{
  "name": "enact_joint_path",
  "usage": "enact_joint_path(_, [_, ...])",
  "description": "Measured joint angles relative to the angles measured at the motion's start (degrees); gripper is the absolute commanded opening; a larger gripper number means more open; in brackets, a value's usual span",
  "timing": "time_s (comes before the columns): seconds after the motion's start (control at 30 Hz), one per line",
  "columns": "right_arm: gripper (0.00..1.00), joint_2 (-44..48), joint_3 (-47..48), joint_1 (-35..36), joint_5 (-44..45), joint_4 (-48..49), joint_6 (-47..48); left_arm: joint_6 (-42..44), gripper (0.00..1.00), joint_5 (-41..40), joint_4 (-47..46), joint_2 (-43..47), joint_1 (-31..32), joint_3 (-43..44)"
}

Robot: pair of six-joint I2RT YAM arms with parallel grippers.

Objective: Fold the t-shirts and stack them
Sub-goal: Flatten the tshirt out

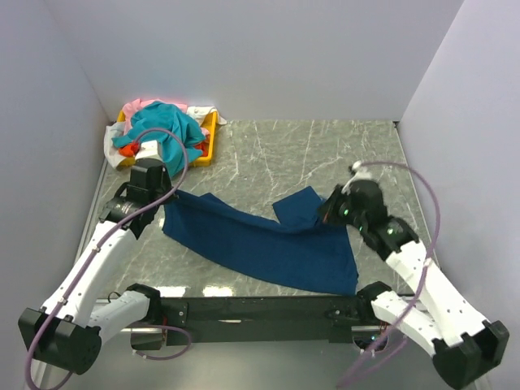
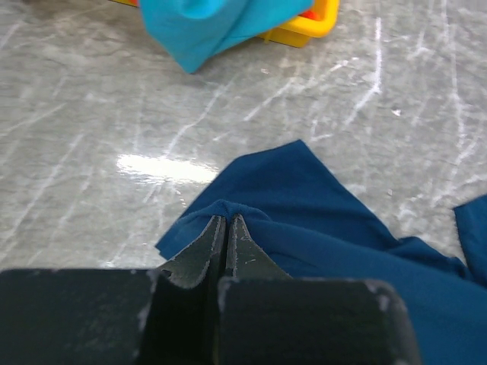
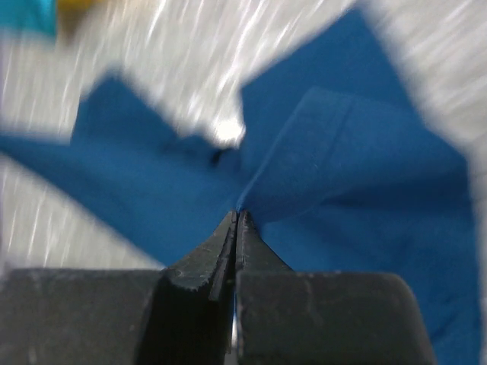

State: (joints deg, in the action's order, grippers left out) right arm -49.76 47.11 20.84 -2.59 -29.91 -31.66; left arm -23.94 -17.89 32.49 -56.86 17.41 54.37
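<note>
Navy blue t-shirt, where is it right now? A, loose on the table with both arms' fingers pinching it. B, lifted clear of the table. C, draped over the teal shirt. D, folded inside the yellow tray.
A: the navy blue t-shirt lies unfolded on the table, left fingers shut on its left edge, right fingers shut on a fold at its right.

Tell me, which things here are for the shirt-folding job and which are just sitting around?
For the job:
- navy t-shirt, pinched by the left end effector and the right end effector
- teal t-shirt, pink t-shirt and white t-shirt, heaped together at the back left

Just lying about:
- yellow tray under that heap
- marble table
</note>
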Motion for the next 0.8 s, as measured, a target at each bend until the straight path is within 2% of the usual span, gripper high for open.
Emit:
enact_joint_path(0.13, [0.00, 5.8, -8.6, 11.4, 1.6, -0.1, -6.6, 0.9, 0.01, 0.3, -0.1, -0.2, -2.6, 0.0])
enact_joint_path(0.23, [0.28, 9.3, -14.3, 18.6, 3.1, -1.5, -11.9, 1.0, 0.01, 0.6, -0.1, -0.8, -4.8, 0.0])
enact_joint_path(0.27, [0.42, 10.0, -15.6, 20.7, 3.5, -2.5, -13.6, 1.1, 0.00, 0.7, 0.0, -1.1, -5.4, 0.0])
enact_joint_path(0.4, [0.59, 11.2, -16.0, 22.8, 7.6, -5.6, -16.2, 1.2, 0.00, 1.5, -0.2, -1.4, -6.9, -0.3])
enact_joint_path(0.57, [0.60, 10.0, -14.8, 22.8, 13.9, -6.5, -16.6, 1.2, 0.01, 2.1, -0.3, -1.4, -7.5, -1.2])
enact_joint_path(0.8, [0.52, -3.3, -11.8, 22.5, 15.3, 0.4, -12.7, 1.2, 0.00, 3.2, -0.5, -1.9, -7.5, -1.7])
